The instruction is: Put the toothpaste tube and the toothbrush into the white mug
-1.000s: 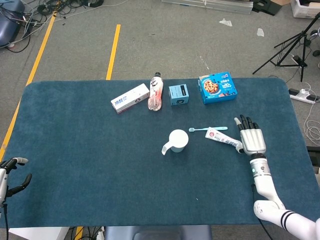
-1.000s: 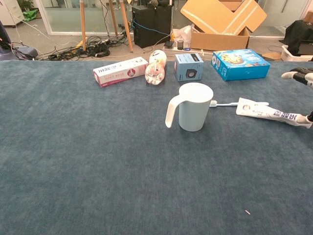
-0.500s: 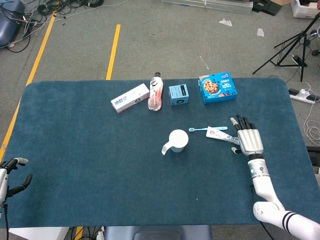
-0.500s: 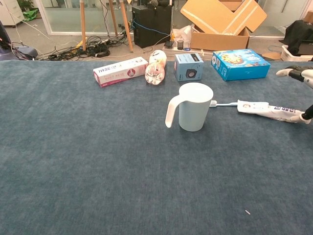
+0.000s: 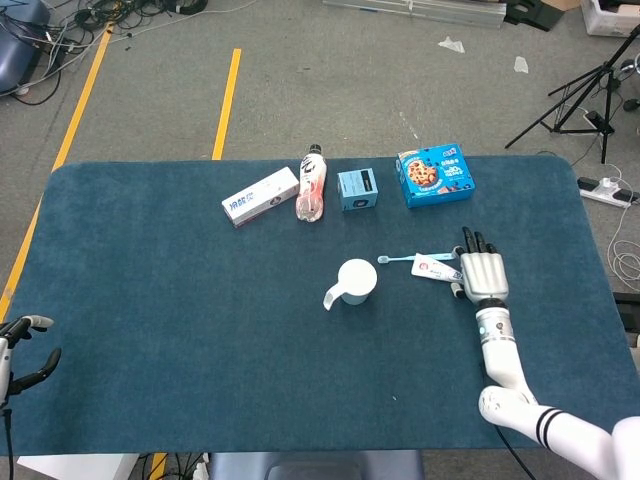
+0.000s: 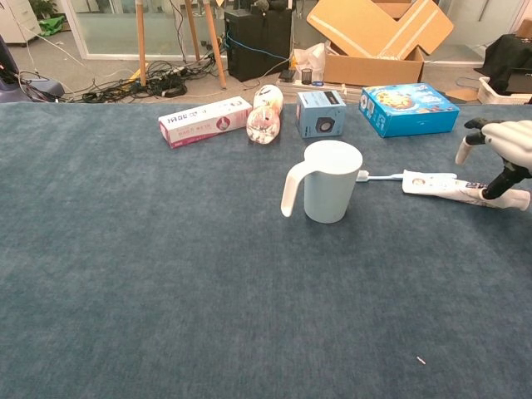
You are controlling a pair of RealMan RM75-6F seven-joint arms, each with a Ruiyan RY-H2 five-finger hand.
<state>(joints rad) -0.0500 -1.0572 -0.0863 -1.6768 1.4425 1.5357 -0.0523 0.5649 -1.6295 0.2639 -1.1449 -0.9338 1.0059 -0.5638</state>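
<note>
The white mug (image 5: 356, 282) (image 6: 328, 180) stands upright at mid-table, handle toward the front left. Just right of it lies the light-blue toothbrush (image 5: 400, 258) (image 6: 382, 176), and against its far end lies the white toothpaste tube (image 5: 435, 268) (image 6: 440, 184). My right hand (image 5: 482, 272) (image 6: 503, 145) hovers over the tube's right end with fingers spread. Its thumb (image 6: 495, 183) reaches down to the tube near the cap. Nothing is lifted. My left hand (image 5: 25, 345) stays at the table's front left corner, fingers apart and empty.
Along the far side stand a pink-and-white box (image 5: 260, 196) (image 6: 204, 121), a lying bottle (image 5: 312, 185) (image 6: 266, 116), a small blue box (image 5: 357, 189) (image 6: 321, 114) and a blue cookie box (image 5: 434, 175) (image 6: 407, 109).
My right hand has moved left, from beside the tube's cap end to over the tube. The tube has turned slightly on the cloth. The left hand is still.
</note>
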